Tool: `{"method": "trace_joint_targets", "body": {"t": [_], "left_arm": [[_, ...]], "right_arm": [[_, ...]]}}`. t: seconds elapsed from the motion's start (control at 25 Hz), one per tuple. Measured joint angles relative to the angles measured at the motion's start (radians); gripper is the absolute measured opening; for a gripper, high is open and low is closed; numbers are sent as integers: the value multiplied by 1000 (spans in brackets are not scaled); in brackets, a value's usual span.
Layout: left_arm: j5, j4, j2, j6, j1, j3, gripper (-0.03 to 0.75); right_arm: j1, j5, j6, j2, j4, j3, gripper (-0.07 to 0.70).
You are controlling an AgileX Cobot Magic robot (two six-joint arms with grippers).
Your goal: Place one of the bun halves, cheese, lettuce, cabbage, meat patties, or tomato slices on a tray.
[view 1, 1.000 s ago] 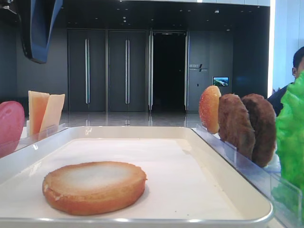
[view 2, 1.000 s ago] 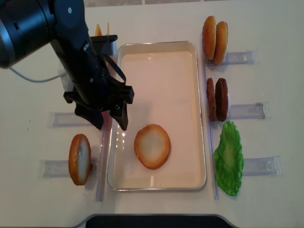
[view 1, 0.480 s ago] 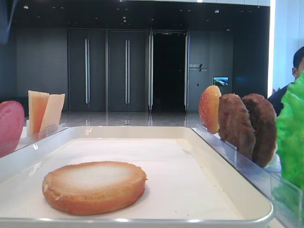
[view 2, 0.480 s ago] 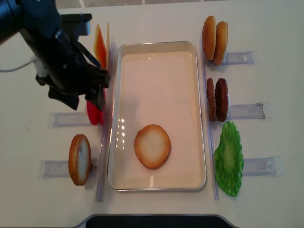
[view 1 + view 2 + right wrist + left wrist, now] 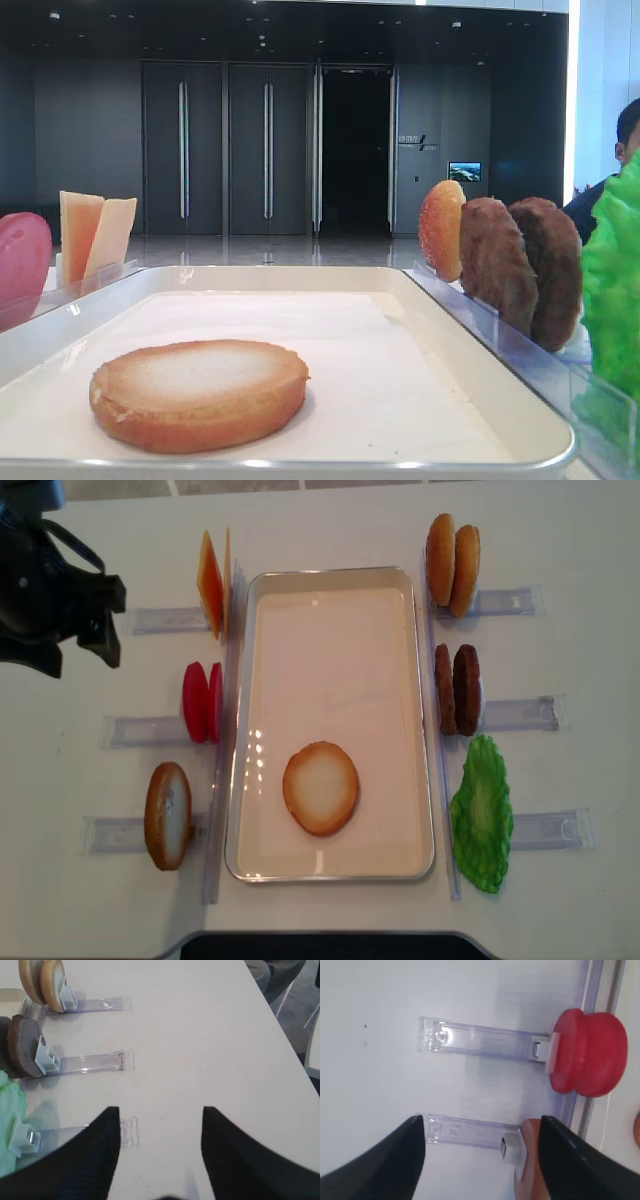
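Observation:
A flat bun half (image 5: 320, 788) (image 5: 198, 392) lies cut face up on the cream tray (image 5: 330, 573) (image 5: 300, 273). A second bun half (image 5: 167, 815) (image 5: 527, 1162) stands in a clear holder left of the tray. Red tomato slices (image 5: 202, 702) (image 5: 587, 1052), cheese (image 5: 213, 583) (image 5: 95, 232), meat patties (image 5: 457, 688) (image 5: 520, 265) and lettuce (image 5: 482, 812) (image 5: 612, 290) stand in holders alongside. My left gripper (image 5: 78, 658) (image 5: 480, 1127) hangs open and empty over the table, far left of the tray. My right gripper (image 5: 157, 1117) is open above bare table.
Two speckled domed buns (image 5: 452, 550) (image 5: 45, 980) stand in a holder at the back right. Clear plastic holders (image 5: 140, 730) (image 5: 95, 1062) stick out on both sides of the tray. A person (image 5: 628, 135) sits beyond the table's right side.
My left arm has pulled back from over the tray's left edge to the far back left, uncovering the cheese and tomato slices. Its jaws stayed open. The bun half has not moved.

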Motion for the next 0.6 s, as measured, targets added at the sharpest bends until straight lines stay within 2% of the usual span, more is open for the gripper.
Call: {"method": "trace_joint_targets", "body": {"t": [0.16, 0.4, 0.6], "left_arm": [[3, 7, -9, 8, 49, 0, 528], [4, 26, -40, 24, 56, 17, 516], [3, 26, -181, 25, 56, 80, 515]], "right_arm": [[0, 0, 0, 0, 0, 0, 383], [0, 0, 0, 0, 0, 0, 383], [0, 0, 0, 0, 0, 0, 383]]}}
